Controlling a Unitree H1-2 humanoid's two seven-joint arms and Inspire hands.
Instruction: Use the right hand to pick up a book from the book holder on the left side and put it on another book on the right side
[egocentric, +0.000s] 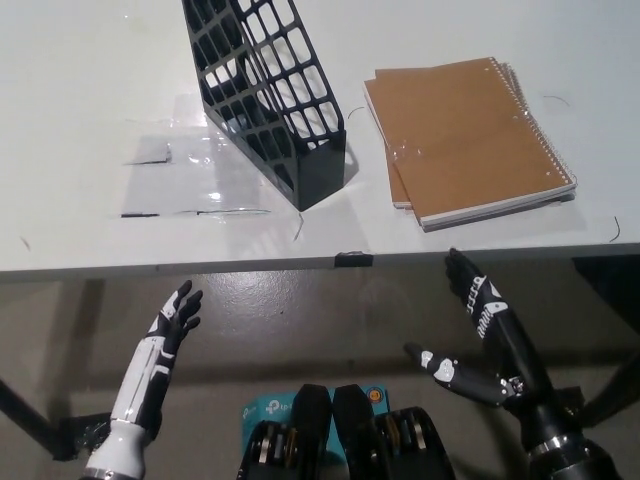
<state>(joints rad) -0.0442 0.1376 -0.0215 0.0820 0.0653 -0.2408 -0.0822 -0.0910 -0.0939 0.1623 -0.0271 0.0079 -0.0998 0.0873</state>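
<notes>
I see both hands open below the table's (80, 250) front edge: right hand (485, 335), left hand (165, 335); books (465, 135) stacked.

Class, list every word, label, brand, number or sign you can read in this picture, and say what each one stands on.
No text can be read.
Brown spiral notebooks: plain covers, no title showing.
Black mesh book holder: no label.
White table: only clear tape marks.
Left hand and right hand, both open below the table edge: no legible markings.
</notes>
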